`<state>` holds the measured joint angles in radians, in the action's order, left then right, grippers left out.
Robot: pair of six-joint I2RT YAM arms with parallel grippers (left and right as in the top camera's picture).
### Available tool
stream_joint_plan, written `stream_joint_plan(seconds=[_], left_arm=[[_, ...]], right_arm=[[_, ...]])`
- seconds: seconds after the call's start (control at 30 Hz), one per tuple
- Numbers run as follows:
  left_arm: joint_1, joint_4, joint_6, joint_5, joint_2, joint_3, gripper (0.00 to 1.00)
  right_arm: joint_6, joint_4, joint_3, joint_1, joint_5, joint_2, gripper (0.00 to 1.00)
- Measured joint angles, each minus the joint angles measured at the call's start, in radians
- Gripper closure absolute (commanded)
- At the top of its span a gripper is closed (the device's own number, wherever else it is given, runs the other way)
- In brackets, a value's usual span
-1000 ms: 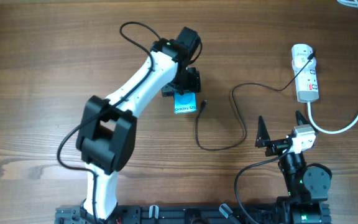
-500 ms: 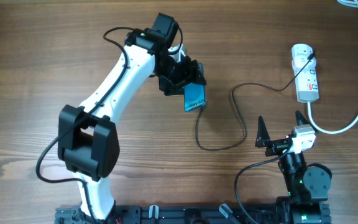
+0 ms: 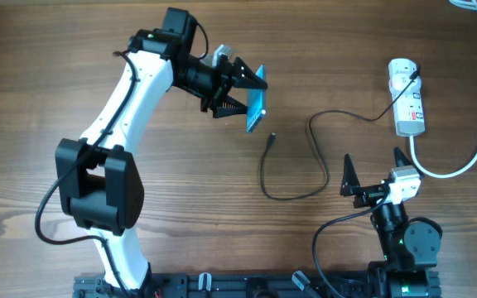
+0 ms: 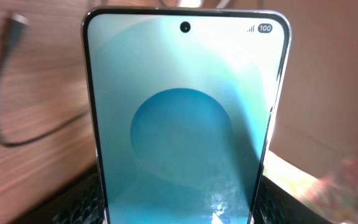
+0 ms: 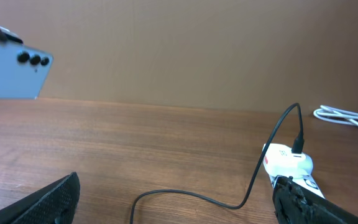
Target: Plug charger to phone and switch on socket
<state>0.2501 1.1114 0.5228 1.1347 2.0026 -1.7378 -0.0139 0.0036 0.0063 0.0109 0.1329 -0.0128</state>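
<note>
My left gripper is shut on the phone and holds it lifted above the table, on edge, its cyan screen filling the left wrist view. Its pale back shows at the far left of the right wrist view. The charger, a thin black cable, lies on the table with its connector tip just below the phone; the other end is plugged into the white socket. My right gripper is open and empty, held above the table near its front, with the cable between its fingers.
A thick white cable runs from the socket along the right edge. The table is wooden. The socket also shows in the right wrist view.
My left arm lifted the phone off the table and swung it up and back, turning it on edge. The charger tip stayed on the table. The right arm has not moved.
</note>
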Motion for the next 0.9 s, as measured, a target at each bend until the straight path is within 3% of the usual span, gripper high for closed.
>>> stream_joint_plan(seconds=[0.37,0.9], left_arm=[[-0.082,0.0,0.003,0.293,0.0,0.0,0.31],[-0.134,0.004,0.007,0.333,0.0,0.0,0.31]], right_arm=[[0.0,0.0,0.0,0.0,0.0,0.0,0.0],[0.0,0.0,0.0,0.0,0.0,0.0,0.0]])
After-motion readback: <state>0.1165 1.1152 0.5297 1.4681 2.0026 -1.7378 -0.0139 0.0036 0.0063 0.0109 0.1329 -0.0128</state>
